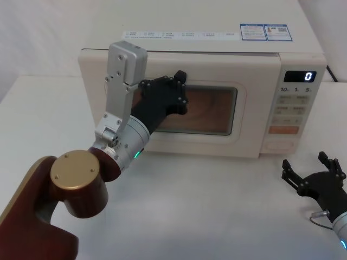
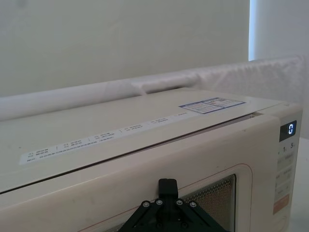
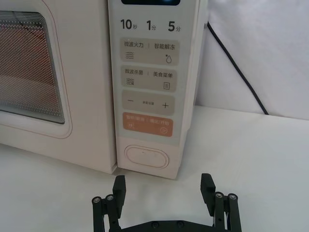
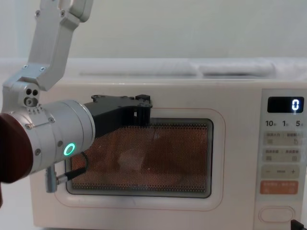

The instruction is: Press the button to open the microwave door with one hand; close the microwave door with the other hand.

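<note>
The microwave door (image 1: 217,67) lies flush with the oven body, its orange-brown window mesh showing in the chest view (image 4: 158,158). My left gripper (image 1: 180,81) is shut, and its black tips rest against the upper left of the door (image 4: 143,108), above the window (image 2: 167,185). My right gripper (image 1: 305,161) hovers low over the table in front of the control panel. It is open with nothing between its fingers (image 3: 163,186). The button (image 3: 147,156), a wide cream pill, sits at the panel's bottom (image 1: 282,145), a short way ahead of the right fingertips.
The control panel (image 3: 149,72) carries a display reading 0 (image 1: 308,76), pale keys and an orange key (image 3: 147,124). A black cable (image 3: 236,67) runs down behind the oven's right side. Bare white table (image 1: 217,206) spreads in front.
</note>
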Robot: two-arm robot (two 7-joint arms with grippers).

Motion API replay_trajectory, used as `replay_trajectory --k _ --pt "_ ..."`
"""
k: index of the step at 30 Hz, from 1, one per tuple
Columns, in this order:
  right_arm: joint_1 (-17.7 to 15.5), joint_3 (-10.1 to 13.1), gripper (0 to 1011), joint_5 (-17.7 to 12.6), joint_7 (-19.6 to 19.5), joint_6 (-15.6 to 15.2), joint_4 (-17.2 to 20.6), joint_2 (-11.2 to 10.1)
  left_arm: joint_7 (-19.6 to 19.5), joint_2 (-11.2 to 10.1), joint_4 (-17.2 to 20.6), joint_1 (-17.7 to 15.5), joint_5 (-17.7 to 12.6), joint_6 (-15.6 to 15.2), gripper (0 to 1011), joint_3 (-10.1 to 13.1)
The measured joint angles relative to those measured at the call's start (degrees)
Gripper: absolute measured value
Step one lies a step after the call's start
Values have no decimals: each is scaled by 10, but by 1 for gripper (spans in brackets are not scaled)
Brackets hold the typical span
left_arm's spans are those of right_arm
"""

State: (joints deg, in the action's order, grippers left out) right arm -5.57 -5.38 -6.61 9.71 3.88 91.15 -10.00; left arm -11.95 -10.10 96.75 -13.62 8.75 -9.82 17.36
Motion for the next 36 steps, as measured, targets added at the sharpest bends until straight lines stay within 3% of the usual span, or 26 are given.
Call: replay_trajectory --k 28,36 --pt "0 0 1001 0 0 0 0 0 3 9 -16 -3 0 -2 0 -11" --pt "0 0 1001 0 0 0 0 0 0 10 3 10 23 -7 0 -20"
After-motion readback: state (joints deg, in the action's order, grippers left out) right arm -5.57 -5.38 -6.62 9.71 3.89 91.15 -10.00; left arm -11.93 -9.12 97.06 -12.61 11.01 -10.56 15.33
